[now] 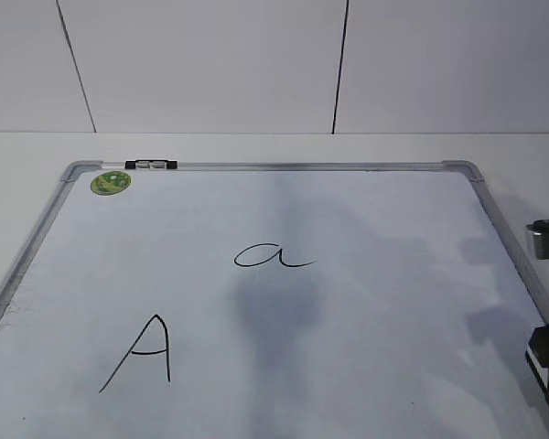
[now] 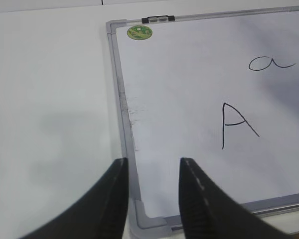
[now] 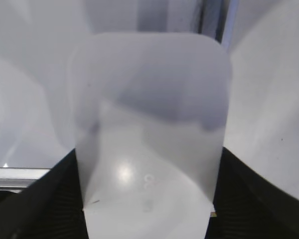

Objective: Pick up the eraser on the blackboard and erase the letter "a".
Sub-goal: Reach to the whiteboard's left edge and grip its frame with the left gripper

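White plastic fills the right wrist view: the eraser (image 3: 149, 134) sits clamped between the right end effector's (image 3: 149, 219) dark fingers (image 3: 259, 199), gripped across its width so the felt face can press flat. Board (image 1: 37, 229) lies flat on the bench (image 1: 18, 155), and the "a" (image 1: 273, 256) waits mid-board, unwiped, well apart from that arm at the right edge. Capital "A" (image 1: 142, 352) sits lower left and must be spared. Left end effector (image 2: 152, 172) hovers partly open and empty over the near-left frame corner, out of the way.
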Controlling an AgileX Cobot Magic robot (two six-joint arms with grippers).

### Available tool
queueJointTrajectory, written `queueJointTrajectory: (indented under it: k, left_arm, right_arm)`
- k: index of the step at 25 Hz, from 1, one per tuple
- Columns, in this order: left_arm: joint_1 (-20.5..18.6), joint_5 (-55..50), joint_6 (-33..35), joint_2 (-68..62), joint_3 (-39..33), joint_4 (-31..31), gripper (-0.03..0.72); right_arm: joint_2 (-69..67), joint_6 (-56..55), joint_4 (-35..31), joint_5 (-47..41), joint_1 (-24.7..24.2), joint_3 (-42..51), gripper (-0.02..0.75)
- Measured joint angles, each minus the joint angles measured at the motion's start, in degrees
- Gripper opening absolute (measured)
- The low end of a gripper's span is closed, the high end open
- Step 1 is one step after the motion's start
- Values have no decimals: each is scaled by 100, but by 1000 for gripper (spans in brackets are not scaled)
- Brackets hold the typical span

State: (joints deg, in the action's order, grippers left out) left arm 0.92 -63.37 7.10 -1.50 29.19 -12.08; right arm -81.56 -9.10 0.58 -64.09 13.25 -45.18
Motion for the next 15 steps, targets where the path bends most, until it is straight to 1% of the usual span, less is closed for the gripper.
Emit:
queueJointTrajectory:
  k: [5, 9, 13, 15]
  left_arm:
    - [0, 50, 0, -771, 0, -23, 275]
    - [0, 559, 0, -1624, 144, -164, 276]
    - [0, 918, 0, -2764, 444, -213, 281]
    - [0, 993, 0, -3500, 614, -225, 305]
  right_arm:
    - [337, 0, -58, -36, 0, -54, 574]
    - [424, 0, -129, -166, 0, -343, 573]
    - [424, 23, -157, -272, 0, -685, 573]
    - [424, 59, -167, -311, 0, -830, 573]
